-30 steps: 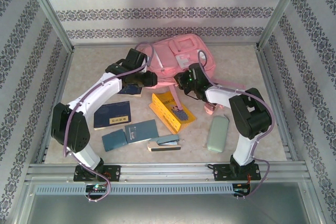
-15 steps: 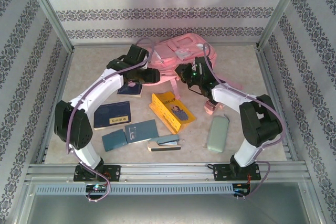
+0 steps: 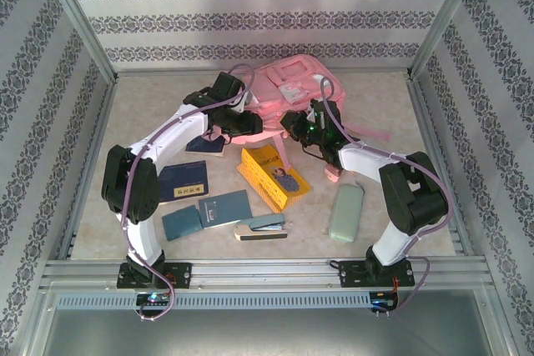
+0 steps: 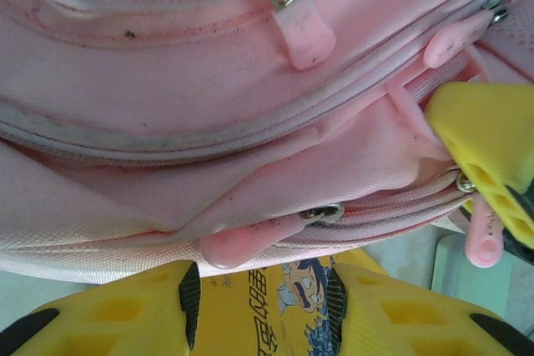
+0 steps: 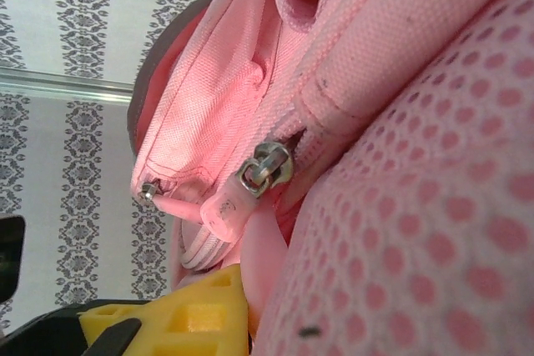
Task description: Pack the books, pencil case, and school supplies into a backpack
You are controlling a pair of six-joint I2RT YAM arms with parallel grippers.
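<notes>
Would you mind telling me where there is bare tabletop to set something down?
Bare tabletop lies right of the pencil case up to the right-hand wall, and in the far left corner beside the backpack. Crowded: the middle, from the navy book past the yellow book to the stapler.

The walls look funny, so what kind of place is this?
Probably a robot test booth, not a real room: wallpapered panels in a metal frame, with two arms bolted to a rail.
</notes>
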